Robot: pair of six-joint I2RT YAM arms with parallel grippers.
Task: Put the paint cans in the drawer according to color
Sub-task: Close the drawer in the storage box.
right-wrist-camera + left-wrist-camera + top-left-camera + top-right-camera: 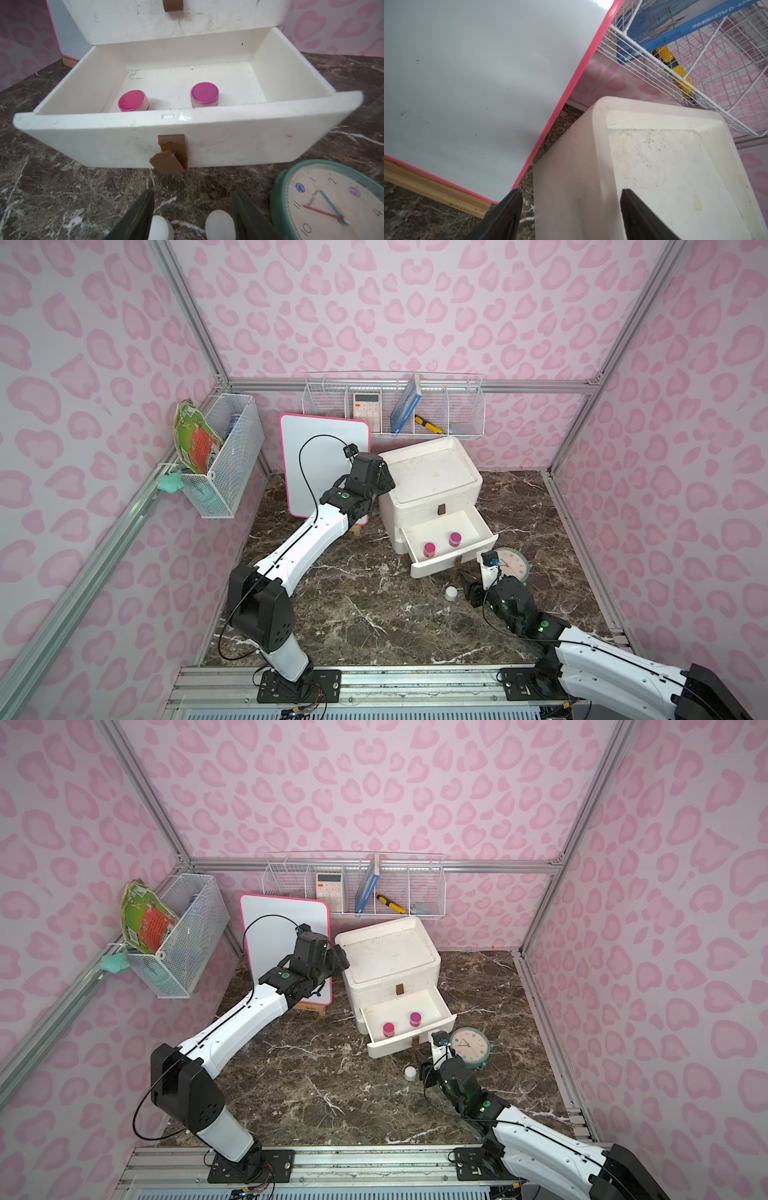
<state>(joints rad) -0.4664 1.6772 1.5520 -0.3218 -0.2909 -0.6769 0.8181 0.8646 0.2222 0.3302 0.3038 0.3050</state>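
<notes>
Sorting stands, we judge, at white: our left gripper (571, 193) hangs open and empty at the cabinet (571, 162) corner, the magenta cans (133, 101) sit in the pulled-out lower drawer (259, 128), and our right gripper (193, 192), jaws apart and empty, faces the drawer's front above two white cans (220, 225) on the table (62, 187), so next we should move it forward and push the drawer shut.

A pink-framed whiteboard (328, 472) stands tilted near the far left corner of the counter (353, 614). A teal clock (515, 568) lies face up toward the right edge. Above the far edge hangs a wire basket (467, 414) holding a calculator (367, 411), a blue box (405, 406) and a yellow knife (429, 425).
</notes>
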